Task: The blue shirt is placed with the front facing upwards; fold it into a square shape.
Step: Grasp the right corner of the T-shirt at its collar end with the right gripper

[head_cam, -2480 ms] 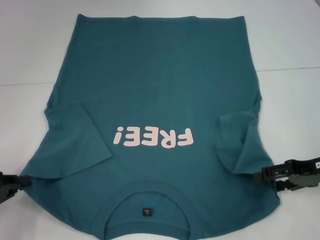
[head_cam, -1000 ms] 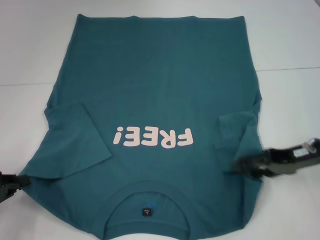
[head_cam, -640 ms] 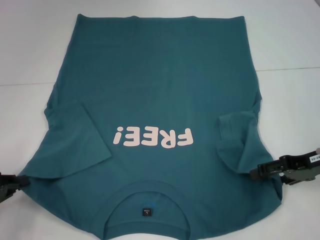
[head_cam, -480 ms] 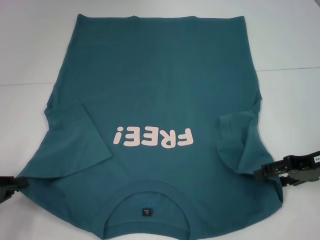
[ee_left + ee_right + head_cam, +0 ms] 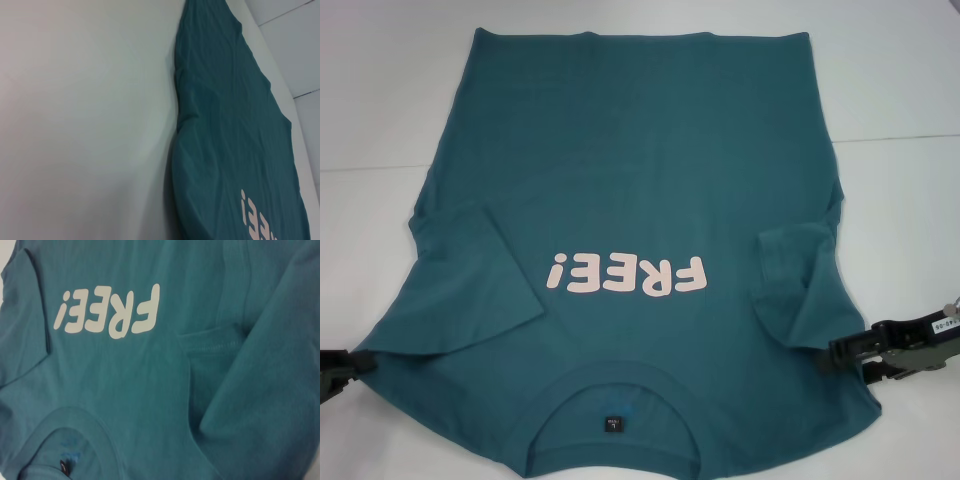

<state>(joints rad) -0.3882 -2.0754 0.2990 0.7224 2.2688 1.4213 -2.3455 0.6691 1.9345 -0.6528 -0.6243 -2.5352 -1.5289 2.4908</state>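
The blue shirt (image 5: pixel 640 170) lies flat and face up on the white table, with its collar (image 5: pixel 615 385) toward me and its hem at the far side. The pink "FREE!" print (image 5: pixel 625 273) reads upside down from here. Both short sleeves are folded in over the body, one on the left (image 5: pixel 470 280) and one on the right (image 5: pixel 800 275). My left gripper (image 5: pixel 338 365) sits at the tip of the shirt's left shoulder corner. My right gripper (image 5: pixel 848 355) rests at the right shoulder edge, just below the folded sleeve. The right wrist view shows the print (image 5: pixel 107 315) and the collar (image 5: pixel 60 435) close up.
The white table (image 5: pixel 380 100) surrounds the shirt on the left, the right and the far side. A thin seam line (image 5: pixel 900 135) crosses the table surface. The left wrist view shows the shirt's side edge (image 5: pixel 180 100) against bare table (image 5: pixel 80 110).
My right gripper reached in over the right sleeve area, then drew back to the shoulder edge. The left gripper slid slightly outward. The shirt lies as before.
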